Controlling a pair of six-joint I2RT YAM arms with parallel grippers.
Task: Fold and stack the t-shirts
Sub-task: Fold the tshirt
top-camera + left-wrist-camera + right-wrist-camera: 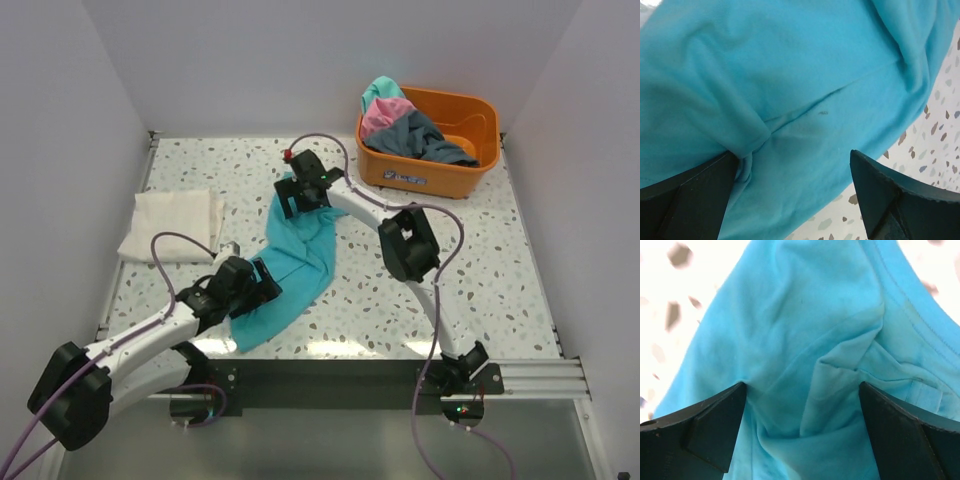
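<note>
Overhead; wrist close-ups sharing teal t-shirt [300,258]

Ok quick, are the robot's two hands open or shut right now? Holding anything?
Left gripper: open, the teal t-shirt lies between its spread fingers, not clamped.
Right gripper: open, over the same shirt.

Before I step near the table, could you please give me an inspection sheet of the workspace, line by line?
Surface: speckled table, pale with dark flecks.
Job's things: teal t-shirt crumpled in the middle, under both arms; cream-white t-shirt folded at the left edge; second teal shirt, pink shirt and dark grey shirt heaped in the tub.
Clutter: orange tub at the far right corner.
Grippers: left pincer and right pincer both open, over the teal cloth.
Cables: left purple cable and right purple cable loop free of their arms.
Surroundings: white walls on three sides; nothing else seen.
</note>
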